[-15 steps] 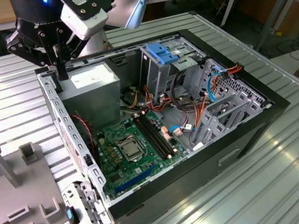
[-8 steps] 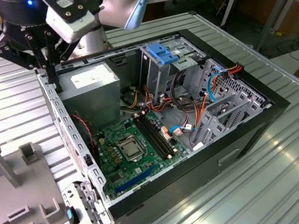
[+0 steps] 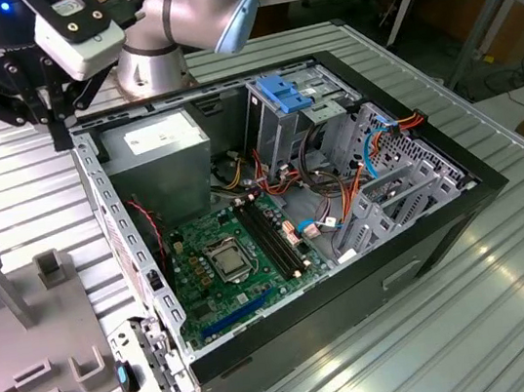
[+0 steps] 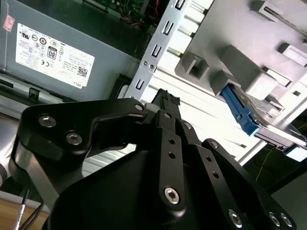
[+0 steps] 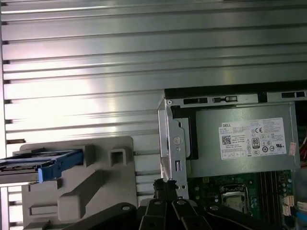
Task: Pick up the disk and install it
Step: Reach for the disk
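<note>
The disk (image 5: 33,165), a flat silver-grey drive with a bright blue rail (image 4: 240,112), lies on a grey plastic fixture (image 5: 96,191) beside the open computer case (image 3: 459,196). In both wrist views it sits well off to the side of the gripper. My gripper (image 3: 60,137) hangs over the ribbed table just outside the case's back corner, at the exterior view's left. Its black fingertips (image 4: 167,98) meet at one point and hold nothing. The same tips (image 5: 165,184) are near the case's metal corner post.
Inside the case are a grey power-supply box (image 3: 156,148) with a white label, a green motherboard (image 3: 222,261), tangled cables, and a metal drive cage topped by a blue bracket (image 3: 286,94). The fixture (image 3: 26,330) has upright posts. A small metal bracket (image 3: 145,371) leans at the case's front corner.
</note>
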`<state>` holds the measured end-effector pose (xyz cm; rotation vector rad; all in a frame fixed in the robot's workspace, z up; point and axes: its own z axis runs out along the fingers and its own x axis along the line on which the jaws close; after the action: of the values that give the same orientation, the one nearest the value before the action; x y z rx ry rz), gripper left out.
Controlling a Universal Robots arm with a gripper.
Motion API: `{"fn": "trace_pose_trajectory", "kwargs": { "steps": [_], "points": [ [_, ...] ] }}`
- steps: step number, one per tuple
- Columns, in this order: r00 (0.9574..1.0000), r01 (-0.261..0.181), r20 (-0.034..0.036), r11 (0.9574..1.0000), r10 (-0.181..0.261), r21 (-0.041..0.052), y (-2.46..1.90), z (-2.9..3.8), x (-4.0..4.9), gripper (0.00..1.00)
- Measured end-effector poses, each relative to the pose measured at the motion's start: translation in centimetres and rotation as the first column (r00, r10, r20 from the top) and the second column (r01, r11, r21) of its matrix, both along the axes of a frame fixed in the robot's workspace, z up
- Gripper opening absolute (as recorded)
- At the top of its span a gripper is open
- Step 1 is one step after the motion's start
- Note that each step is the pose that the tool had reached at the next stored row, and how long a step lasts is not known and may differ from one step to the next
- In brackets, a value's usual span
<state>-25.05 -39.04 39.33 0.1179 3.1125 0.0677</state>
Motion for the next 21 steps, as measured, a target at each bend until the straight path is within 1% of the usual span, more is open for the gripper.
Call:
{"fn": "trace_pose_trajectory", "kwargs": {
  "steps": [7,9,11,15,20,21],
  "points": [
    [1.0000,0.000,0.0000,1.0000,0.000,0.0000,0.36,0.00,-1.39,0.11],
    [1.0000,0.000,0.0000,1.0000,0.000,0.0000,0.39,0.00,-1.70,0.11],
    [1.0000,0.000,-0.0001,1.0000,0.000,-0.0001,0.43,0.00,-2.29,0.11],
    [1.0000,0.000,0.0000,1.0000,0.000,0.0000,0.45,0.00,-3.07,0.11],
    [1.0000,0.000,0.0001,1.0000,0.000,0.0000,0.52,0.00,-4.37,0.11],
    [1.0000,0.000,-0.0002,1.0000,0.000,-0.0001,0.54,0.01,-4.80,0.11]
  ]
}}
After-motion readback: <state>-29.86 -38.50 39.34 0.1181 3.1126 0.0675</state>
